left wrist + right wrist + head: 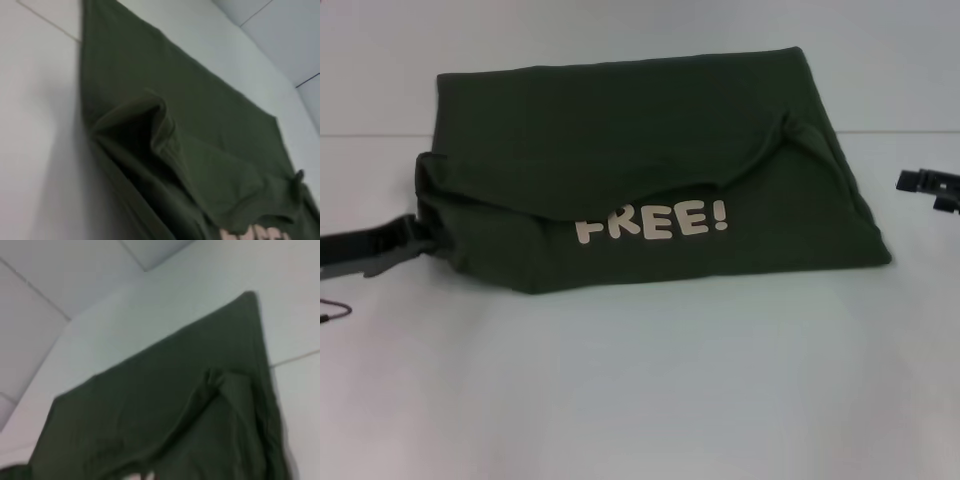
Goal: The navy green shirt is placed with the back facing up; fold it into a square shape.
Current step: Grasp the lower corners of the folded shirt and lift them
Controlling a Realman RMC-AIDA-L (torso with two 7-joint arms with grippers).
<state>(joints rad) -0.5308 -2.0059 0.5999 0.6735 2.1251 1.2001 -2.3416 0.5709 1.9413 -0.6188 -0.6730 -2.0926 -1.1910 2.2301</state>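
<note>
Left fingers (420, 238) touch shirt (650, 140) lying crosswise.

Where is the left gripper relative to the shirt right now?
In the head view the left gripper sits low on the robot's left, right at the left edge of the folded green shirt on the white table.
</note>
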